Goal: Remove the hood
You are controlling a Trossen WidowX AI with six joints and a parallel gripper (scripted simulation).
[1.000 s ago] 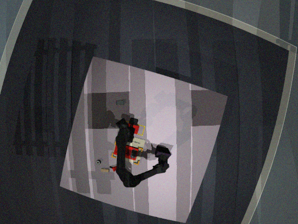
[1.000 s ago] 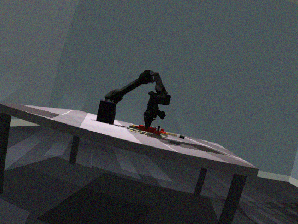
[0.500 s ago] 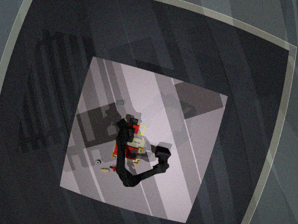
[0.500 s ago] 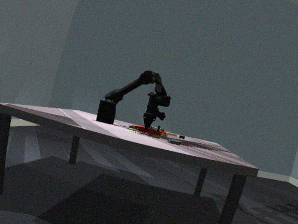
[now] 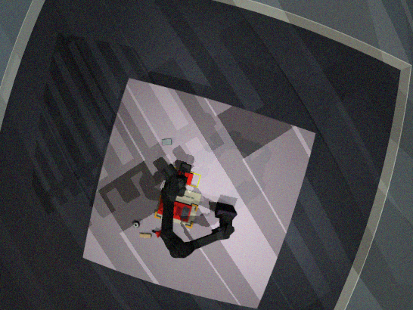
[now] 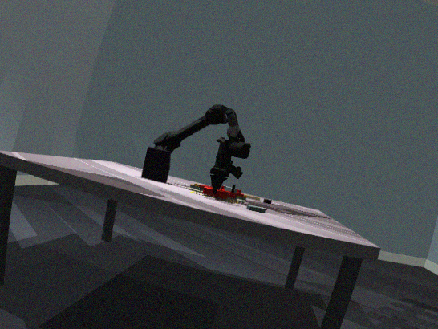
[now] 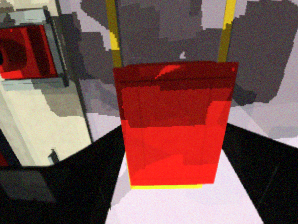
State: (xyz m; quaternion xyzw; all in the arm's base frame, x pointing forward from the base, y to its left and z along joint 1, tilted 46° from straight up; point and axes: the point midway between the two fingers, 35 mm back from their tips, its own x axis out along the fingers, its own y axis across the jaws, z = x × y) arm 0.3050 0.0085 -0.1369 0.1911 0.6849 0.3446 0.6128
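The red hood (image 7: pixel 172 150) (image 5: pixel 188 178) is off the car, between my fingers. My gripper (image 7: pixel 170 127) (image 6: pixel 216 191) is shut on it, one black finger at each side, low over the table. The yellow outline of the marked area (image 7: pixel 114 37) (image 5: pixel 199 181) runs beneath the hood; its two long sides show beyond the hood's far edge, and a thin yellow line shows at its near edge. Whether the hood touches the table I cannot tell. The toy car (image 5: pixel 190 197) (image 7: pixel 40 115), cream and red, stands close beside the area, partly hidden by the arm in the top view.
A small grey-green block (image 5: pixel 166 141) (image 6: pixel 256 209) lies past the marked area. A wheel (image 5: pixel 136 224), a tan block (image 5: pixel 145 235) and a small red piece (image 5: pixel 158 234) lie on the car's other side. The arm's black base (image 5: pixel 225 209) (image 6: pixel 156 164) stands near the car.
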